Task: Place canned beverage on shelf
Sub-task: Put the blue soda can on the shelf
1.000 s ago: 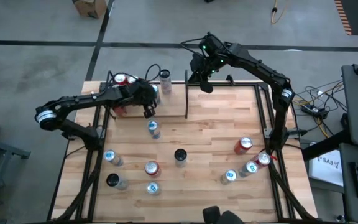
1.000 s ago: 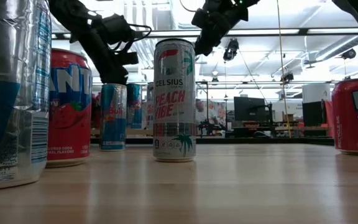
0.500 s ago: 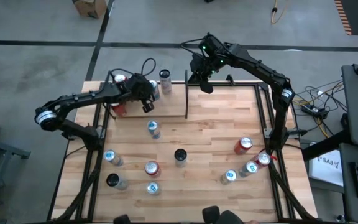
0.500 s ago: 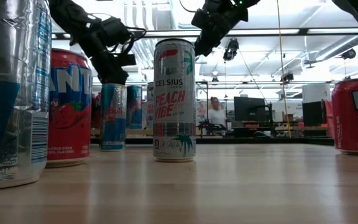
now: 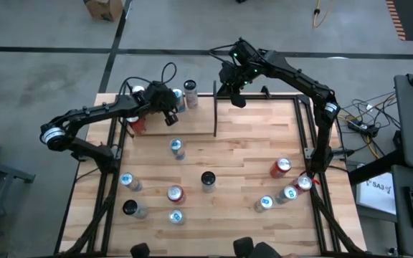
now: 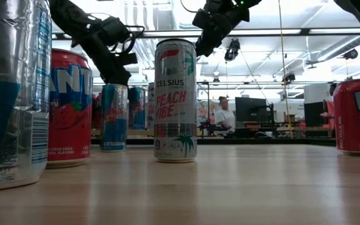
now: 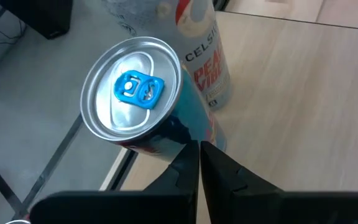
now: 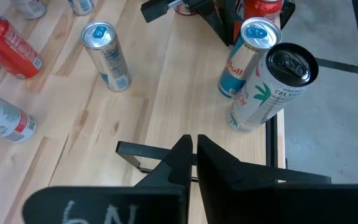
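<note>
- Hanging over the narrow shelf (image 5: 171, 115) at the table's back left corner, the left gripper (image 5: 170, 119) is seen from above with its jaws pressed together and nothing between them.
- In the left wrist view, a blue-tabbed can (image 7: 146, 111) is shown just beyond the closed fingers (image 7: 222, 171), apart from them, with a white Celsius can (image 7: 207, 53) right behind it.
- Those two cans are seen standing upright side by side on the shelf's wood floor in the right wrist view, the blue-tabbed one (image 8: 246, 53) and the white, black-topped one (image 8: 272, 84) apparently touching, though this cannot be settled.
- A red can (image 5: 138, 123) is also seen at the shelf's left end, close to the left arm.
- The right gripper (image 5: 234, 92) is held above the back edge of the table, just right of the black divider bar (image 5: 215, 107), jaws shut and empty.
- Loose cans are scattered over the table (image 5: 242, 165): a blue-topped one (image 5: 177, 148) nearest the shelf, a black-topped one (image 5: 208, 180) mid-table, and a red one (image 5: 280, 168) towards the right.
</note>
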You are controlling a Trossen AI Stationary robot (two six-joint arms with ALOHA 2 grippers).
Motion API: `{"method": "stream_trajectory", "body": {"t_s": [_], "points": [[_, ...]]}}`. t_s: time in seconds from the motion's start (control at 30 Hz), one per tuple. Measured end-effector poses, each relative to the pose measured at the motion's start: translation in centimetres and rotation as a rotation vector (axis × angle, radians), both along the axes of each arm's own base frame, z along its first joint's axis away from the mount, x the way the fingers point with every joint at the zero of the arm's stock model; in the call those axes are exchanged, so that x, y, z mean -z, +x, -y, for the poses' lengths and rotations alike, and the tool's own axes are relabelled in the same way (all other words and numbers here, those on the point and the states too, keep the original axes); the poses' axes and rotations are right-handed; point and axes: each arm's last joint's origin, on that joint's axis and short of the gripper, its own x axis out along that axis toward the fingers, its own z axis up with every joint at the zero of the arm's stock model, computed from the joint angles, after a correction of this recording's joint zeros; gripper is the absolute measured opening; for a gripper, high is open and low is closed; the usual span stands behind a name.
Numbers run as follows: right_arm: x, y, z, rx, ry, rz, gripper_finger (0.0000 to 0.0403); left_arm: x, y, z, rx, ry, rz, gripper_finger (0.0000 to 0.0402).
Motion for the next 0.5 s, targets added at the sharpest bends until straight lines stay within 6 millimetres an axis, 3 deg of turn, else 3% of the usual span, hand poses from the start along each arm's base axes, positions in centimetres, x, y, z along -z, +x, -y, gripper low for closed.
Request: {"method": "stream_trajectory", "body": {"t_s": [0.5], "points": [[0.01,0.00,0.00,0.002,0.002,-0.001,0.0013,-0.40,-0.02,-0.60,-0.017,0.034,0.044,0.0000]]}}
